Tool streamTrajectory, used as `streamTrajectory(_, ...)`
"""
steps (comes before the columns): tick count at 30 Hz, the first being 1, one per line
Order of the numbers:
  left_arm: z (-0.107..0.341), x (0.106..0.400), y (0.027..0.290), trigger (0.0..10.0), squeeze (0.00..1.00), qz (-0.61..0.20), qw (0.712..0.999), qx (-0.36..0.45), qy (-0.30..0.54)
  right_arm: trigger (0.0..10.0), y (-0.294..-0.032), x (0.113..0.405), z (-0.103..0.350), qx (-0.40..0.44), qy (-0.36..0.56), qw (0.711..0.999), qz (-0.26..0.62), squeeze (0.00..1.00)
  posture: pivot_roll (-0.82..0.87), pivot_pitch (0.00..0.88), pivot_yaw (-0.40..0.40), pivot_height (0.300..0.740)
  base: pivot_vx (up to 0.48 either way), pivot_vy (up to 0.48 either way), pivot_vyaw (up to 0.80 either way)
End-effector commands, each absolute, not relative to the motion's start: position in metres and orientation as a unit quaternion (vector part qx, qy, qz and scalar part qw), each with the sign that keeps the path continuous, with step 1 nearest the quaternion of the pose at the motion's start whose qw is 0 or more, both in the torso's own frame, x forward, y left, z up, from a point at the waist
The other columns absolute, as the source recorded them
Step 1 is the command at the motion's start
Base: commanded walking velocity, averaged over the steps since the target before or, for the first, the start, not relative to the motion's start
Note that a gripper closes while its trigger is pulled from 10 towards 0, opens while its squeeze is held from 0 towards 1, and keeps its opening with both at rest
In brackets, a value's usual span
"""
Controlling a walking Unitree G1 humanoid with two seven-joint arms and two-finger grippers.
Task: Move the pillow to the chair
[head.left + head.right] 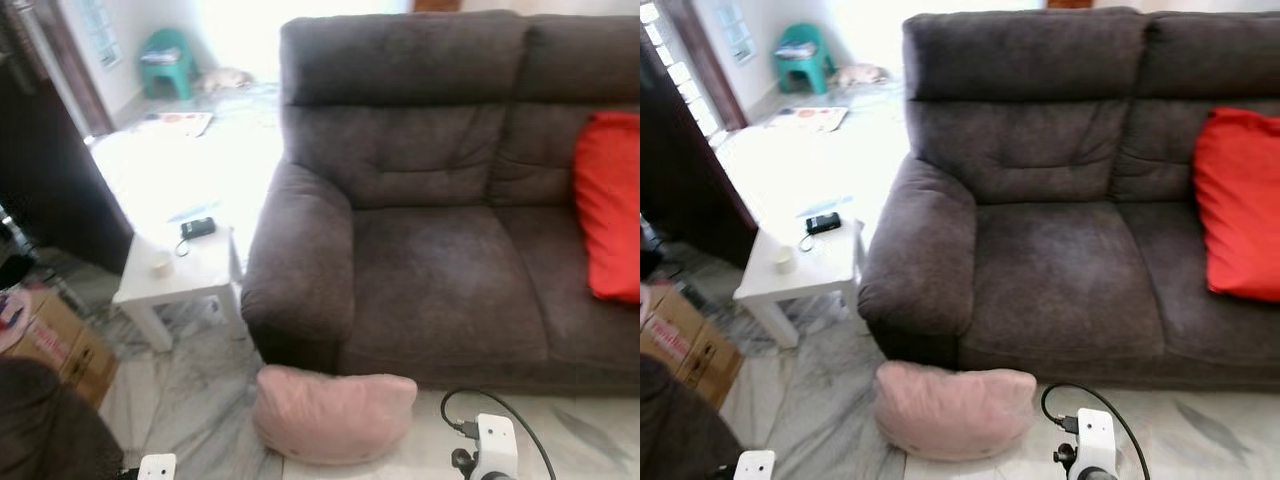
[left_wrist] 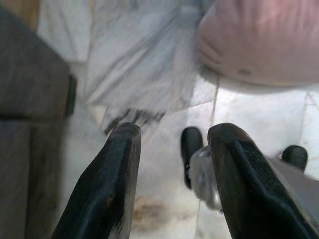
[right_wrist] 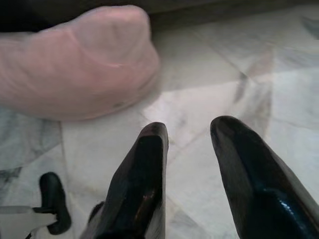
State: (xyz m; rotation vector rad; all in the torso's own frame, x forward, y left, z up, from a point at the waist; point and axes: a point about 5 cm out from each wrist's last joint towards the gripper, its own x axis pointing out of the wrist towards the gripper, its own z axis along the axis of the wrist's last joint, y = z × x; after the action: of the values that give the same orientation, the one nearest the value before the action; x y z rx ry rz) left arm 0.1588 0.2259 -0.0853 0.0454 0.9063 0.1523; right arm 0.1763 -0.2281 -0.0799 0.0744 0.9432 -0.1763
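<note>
I see the pink pillow (image 1: pixel 335 414) lying on the marble floor (image 1: pixel 810 400), just in front of the dark grey sofa (image 1: pixel 440 200), below its armrest. My left gripper (image 2: pixel 172 149) hangs above the floor near the pillow, fingers apart and holding nothing. My right gripper (image 3: pixel 189 144) is also spread and empty, beside the pillow. A red cushion (image 1: pixel 1240 205) leans on the sofa.
</note>
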Motion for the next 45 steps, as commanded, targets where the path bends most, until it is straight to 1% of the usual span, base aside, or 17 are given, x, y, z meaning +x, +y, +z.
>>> streamTrajectory(1,-0.09,0.148,0.228,10.0,0.0,0.08,0.886,0.023,0.456,10.0,-0.228,0.178,-0.079,0.037,0.447,0.89,-0.086,0.0,0.04,0.0,0.006,0.74,0.255,0.0,0.0)
streamTrajectory(14,-0.091,0.148,0.223,10.0,0.0,0.081,0.884,0.019,0.459,10.0,-0.228,0.179,-0.079,0.041,0.447,0.889,-0.088,0.0,0.04,0.0,0.003,0.74,0.359,0.0,0.0)
streamTrajectory(16,-0.091,0.151,0.218,10.0,0.0,0.079,0.885,0.018,0.459,10.0,-0.228,0.179,-0.079,0.043,0.447,0.889,-0.087,0.0,0.04,0.0,0.004,0.74,0.375,0.0,-0.78)
streamTrajectory(22,-0.089,0.161,0.209,10.0,0.0,0.074,0.889,0.019,0.451,10.0,-0.228,0.18,-0.078,0.037,0.444,0.891,-0.088,0.0,0.04,0.0,0.004,0.74,0.375,0.0,0.0)
streamTrajectory(26,-0.089,0.159,0.211,10.0,0.0,0.077,0.887,0.02,0.455,10.0,-0.228,0.18,-0.078,0.036,0.443,0.892,-0.087,0.0,0.04,0.0,0.004,0.74,0.336,0.0,0.0)
streamTrajectory(45,-0.088,0.154,0.222,10.0,0.0,0.089,0.892,0.032,0.443,10.0,-0.229,0.183,-0.076,0.027,0.429,0.899,-0.079,0.0,0.04,0.0,0.002,0.74,0.0,0.0,0.0)
